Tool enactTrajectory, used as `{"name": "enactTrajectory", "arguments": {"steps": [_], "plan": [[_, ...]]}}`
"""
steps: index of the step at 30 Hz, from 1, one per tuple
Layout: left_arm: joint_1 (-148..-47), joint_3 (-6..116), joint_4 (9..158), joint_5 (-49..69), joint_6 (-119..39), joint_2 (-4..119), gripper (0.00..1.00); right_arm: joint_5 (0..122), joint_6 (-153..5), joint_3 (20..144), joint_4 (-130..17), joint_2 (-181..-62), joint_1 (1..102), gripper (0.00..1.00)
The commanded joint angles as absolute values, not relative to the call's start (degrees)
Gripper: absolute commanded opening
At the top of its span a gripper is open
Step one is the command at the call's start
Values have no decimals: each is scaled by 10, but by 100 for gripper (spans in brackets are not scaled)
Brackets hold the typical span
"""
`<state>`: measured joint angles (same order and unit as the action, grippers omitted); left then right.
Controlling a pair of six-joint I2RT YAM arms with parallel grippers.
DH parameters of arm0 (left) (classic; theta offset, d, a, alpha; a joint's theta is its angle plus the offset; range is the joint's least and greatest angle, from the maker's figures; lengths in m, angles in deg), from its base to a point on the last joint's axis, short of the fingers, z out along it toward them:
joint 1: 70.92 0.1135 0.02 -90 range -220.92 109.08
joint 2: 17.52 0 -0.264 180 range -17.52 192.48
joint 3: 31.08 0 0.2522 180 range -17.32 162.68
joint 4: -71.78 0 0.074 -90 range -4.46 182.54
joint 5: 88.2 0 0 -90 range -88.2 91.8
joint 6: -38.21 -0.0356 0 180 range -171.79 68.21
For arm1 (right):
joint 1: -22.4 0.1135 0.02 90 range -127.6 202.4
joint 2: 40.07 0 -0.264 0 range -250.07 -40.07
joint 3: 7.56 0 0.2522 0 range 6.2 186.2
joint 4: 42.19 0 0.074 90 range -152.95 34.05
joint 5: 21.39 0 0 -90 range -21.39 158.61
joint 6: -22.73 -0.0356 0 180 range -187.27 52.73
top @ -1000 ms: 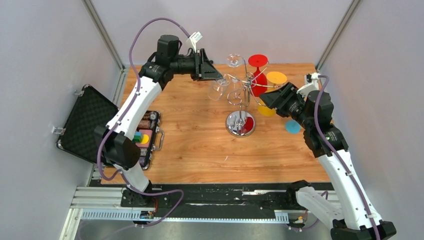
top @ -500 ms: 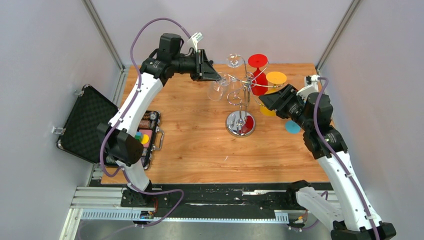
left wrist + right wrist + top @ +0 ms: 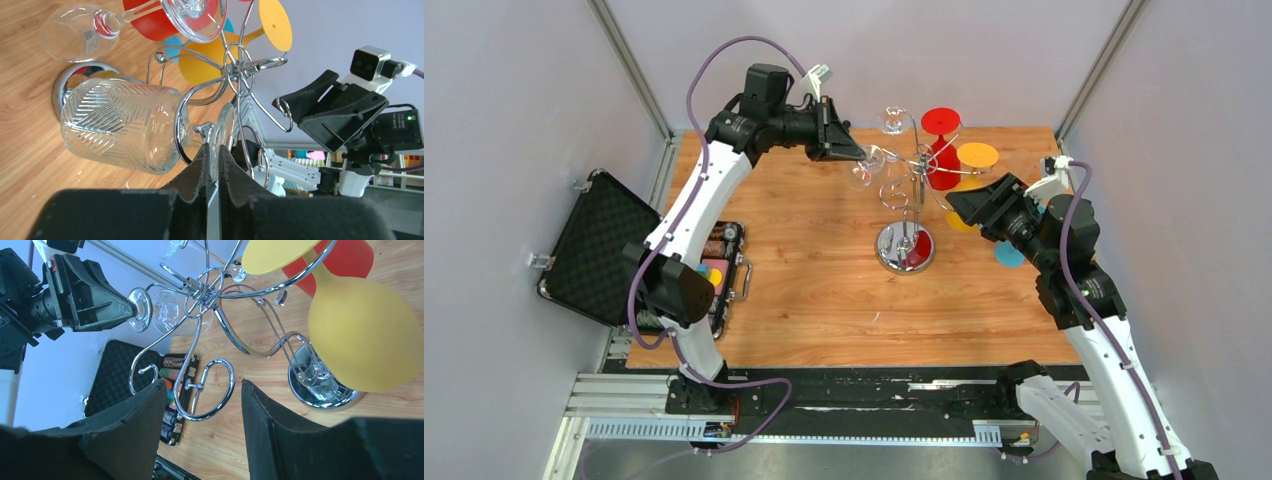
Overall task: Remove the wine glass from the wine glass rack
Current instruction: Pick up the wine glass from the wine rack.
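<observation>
- The table (image 3: 804, 290) is a wooden top. The arms reach in from its six o'clock edge.
- A black case (image 3: 589, 250) lies open at the table's nine o'clock edge, well apart from the work.
- The wine glass rack (image 3: 906, 190) stands a little right of the table's centre. Its mirrored base is on the wood and its curled hook arms fan out from the top of the post, so the glasses hang by their stems, bowl downward.
- The right gripper (image 3: 202, 385) is at about four o'clock from the post, its jaws spread and holding nothing. A curled hook shows between the fingers, but I cannot tell whether they reach around it or stop short. It looks placed to steady the light wire stand.
- The left gripper (image 3: 212, 150) comes in from about ten o'clock and is pressed together on the rim of the glass's foot. That flat disc probably gives its pads a firmer hold than the round bowl would.
- The wine glass (image 3: 120, 127), clear and ribbed, hangs at ten o'clock from the post with its stem inside a hook loop, so it is not yet off the rack. Freeing it likely means drawing the stem outward through the hook's open end.
- A yellow glass (image 3: 976, 156) hangs at two o'clock from the post and a red glass (image 3: 941, 122) at one o'clock, clear of that way out.
</observation>
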<state>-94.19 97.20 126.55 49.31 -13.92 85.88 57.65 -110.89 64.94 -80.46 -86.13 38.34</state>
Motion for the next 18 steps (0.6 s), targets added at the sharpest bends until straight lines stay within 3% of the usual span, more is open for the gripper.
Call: {"name": "enactTrajectory", "arguments": {"steps": [1, 18], "plan": [[-952, 987, 1312, 464, -148, 882, 2, 583, -1104, 641, -780, -851, 383, 55], [-948, 937, 1228, 414, -34, 829, 0, 583, -1095, 637, -775, -841, 383, 56]]}}
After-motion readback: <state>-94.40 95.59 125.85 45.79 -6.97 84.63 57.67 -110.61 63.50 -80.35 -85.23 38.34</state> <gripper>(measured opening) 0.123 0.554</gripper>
